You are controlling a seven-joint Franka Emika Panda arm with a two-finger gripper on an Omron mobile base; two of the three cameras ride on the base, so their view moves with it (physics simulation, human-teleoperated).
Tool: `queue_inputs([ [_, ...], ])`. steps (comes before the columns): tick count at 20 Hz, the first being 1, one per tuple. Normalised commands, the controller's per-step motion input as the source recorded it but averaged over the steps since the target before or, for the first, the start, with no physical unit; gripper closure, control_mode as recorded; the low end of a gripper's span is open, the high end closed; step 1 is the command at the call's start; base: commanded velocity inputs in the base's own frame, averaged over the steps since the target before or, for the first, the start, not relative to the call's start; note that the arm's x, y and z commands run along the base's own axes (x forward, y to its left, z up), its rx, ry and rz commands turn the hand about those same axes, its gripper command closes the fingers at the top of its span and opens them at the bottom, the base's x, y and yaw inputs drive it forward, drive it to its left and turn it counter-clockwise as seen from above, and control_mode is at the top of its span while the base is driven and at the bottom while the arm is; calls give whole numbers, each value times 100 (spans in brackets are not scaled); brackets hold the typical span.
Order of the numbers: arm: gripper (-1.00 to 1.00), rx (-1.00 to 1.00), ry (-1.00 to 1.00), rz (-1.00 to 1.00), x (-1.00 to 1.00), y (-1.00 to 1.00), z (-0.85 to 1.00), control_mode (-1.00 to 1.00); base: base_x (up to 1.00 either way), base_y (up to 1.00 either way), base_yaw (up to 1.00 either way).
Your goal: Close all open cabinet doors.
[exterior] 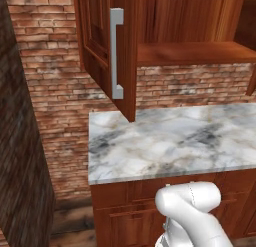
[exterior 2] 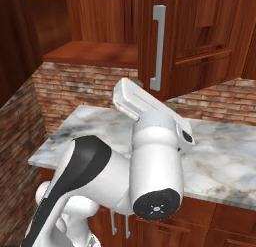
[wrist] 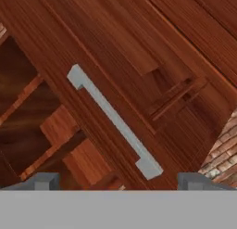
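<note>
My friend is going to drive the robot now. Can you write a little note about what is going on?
Gripper: open, holding nothing, facing the right door's handle.
Left door: swung out over the counter, shelf showing behind it.
Right door: open too, standing out from the cabinet.
Done: nothing shut yet.
Left: push both doors closed, probably the right one first.

From the right base camera I see my white arm [exterior 2: 150,156] filling the foreground, its forearm reaching up toward an open cabinet door [exterior 2: 195,46]. The door's long grey handle [exterior 2: 158,47] stands vertical just above the arm's upper end. Left of the door, the cabinet's shelf [exterior 2: 95,53] lies exposed. Below stretches the marble countertop [exterior 2: 225,156], backed by a brick wall [exterior 2: 75,86].
</note>
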Motion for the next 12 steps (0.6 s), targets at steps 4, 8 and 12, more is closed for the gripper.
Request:
queue_inputs([
  [4,-100,22,0,16,62,-31,0,-100,0,0,0],
  [8,-100,20,0,17,63,-26,0,-100,0,0,0],
  [12,-100,18,0,18,75,-13,0,-100,0,0,0],
])
